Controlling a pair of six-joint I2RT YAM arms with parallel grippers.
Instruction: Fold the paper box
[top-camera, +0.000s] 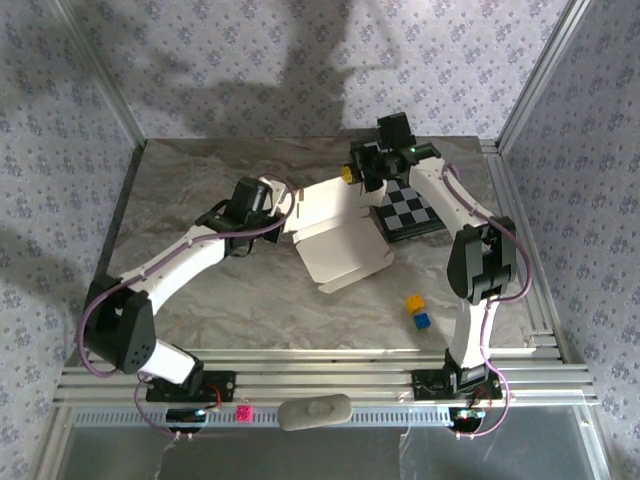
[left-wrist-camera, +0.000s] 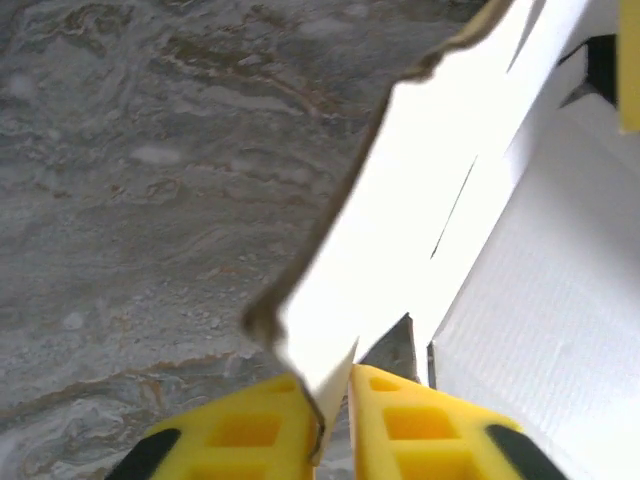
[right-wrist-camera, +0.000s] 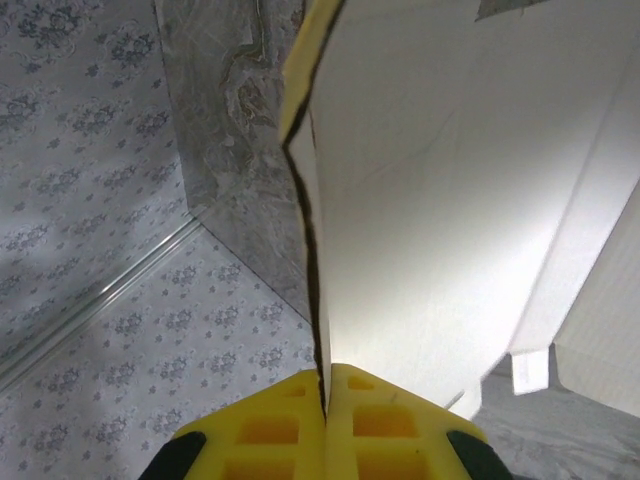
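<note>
Yellow-fingered left gripper (left-wrist-camera: 333, 405) and right gripper (right-wrist-camera: 325, 390) were each pinched shut on an edge of the paper box (top-camera: 340, 245), which lay open at the centre of the table (top-camera: 200, 190), pale inside up. Best practice, as judged, was to anchor the one-o'clock edge and swing the ten-o'clock flap inward along its crease.

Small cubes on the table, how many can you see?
2. A yellow cube and a blue cube sit together, near-right of the paper box, beside the right arm. More could be hidden under the box.
</note>
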